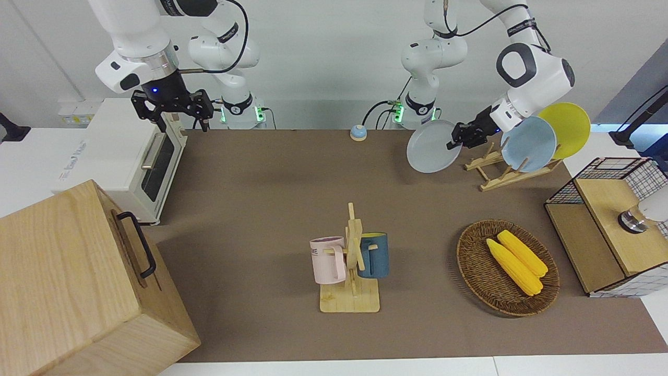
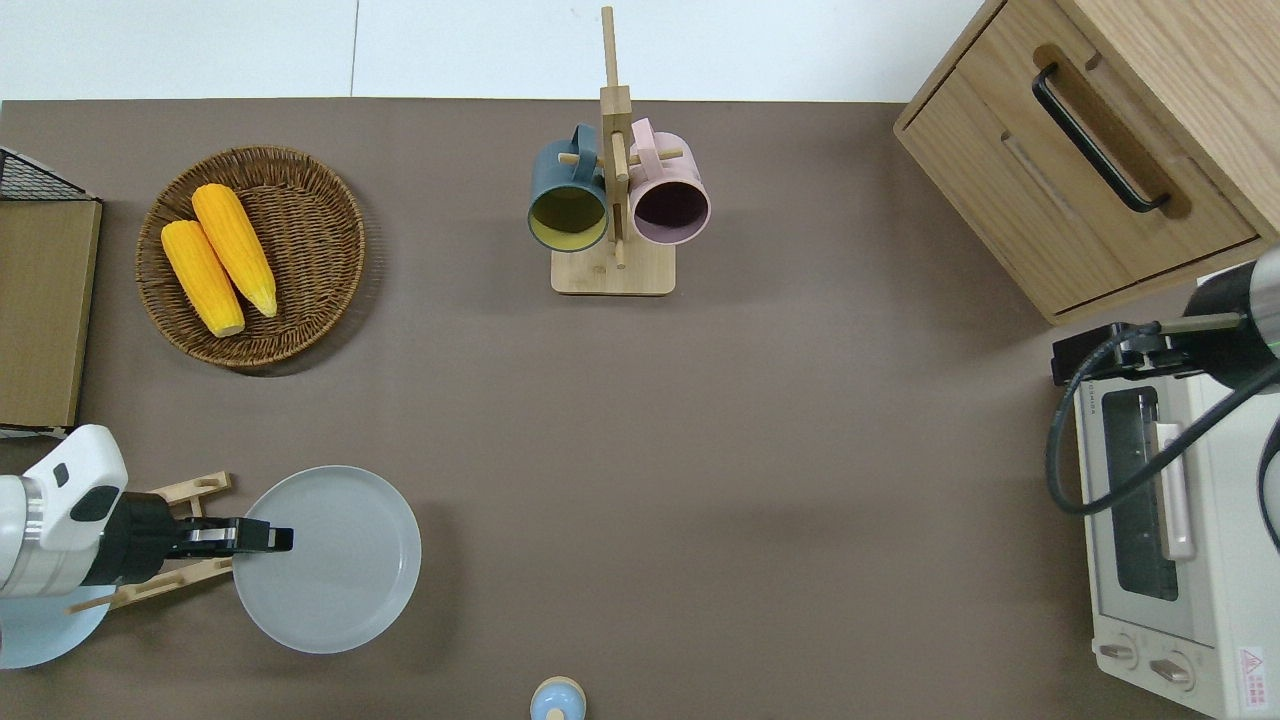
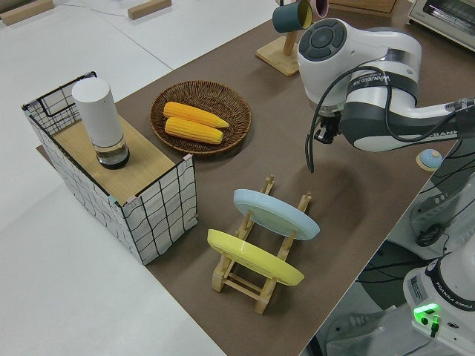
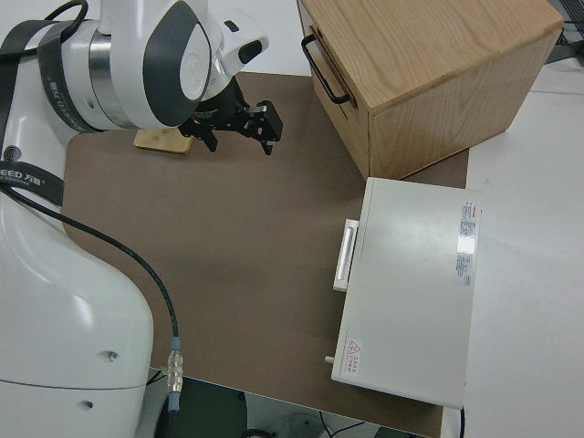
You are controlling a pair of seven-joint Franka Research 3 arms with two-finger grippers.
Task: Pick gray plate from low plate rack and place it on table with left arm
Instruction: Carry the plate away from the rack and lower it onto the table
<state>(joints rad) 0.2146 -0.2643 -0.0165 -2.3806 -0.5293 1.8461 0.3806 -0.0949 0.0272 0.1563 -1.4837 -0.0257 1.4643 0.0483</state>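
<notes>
- Brown matte table [image 2: 760,430] fills my screens, white-bordered, everything else standing on it.
- At the right arm's end I see a big wooden cabinet [image 1: 78,282] with a black handle, and nearer to the robots a white toaster oven [image 2: 1170,540].
- My right arm is parked; its gripper [image 1: 172,107] shows its fingers spread apart in the right side view.
- At the left arm's end a wire-sided wooden box [image 1: 616,224] carries a white cylinder [image 3: 100,119].
- A wicker basket [image 2: 320,250] beside it holds two corn cobs [image 2: 220,260].
- The gray plate [image 2: 335,565] is off the rack and in the air, over bare table beside the low plate rack [image 2: 190,490], toward the middle of the table.
- It hangs tilted in the front view, its face turned toward the camera.
- My left gripper [image 2: 255,540] pinches that plate by the rim on the rack's side, fingers closed on it.
- A light blue plate [image 1: 528,143] and a yellow plate [image 1: 566,128] lean in the rack's slots.
- Mid-table, farther from the robots, a wooden mug stand [image 1: 352,261] hangs a pink mug [image 1: 329,259] and a dark blue mug [image 1: 374,254].
- A small blue bell [image 1: 358,132] sits at the table edge nearest the robots.
</notes>
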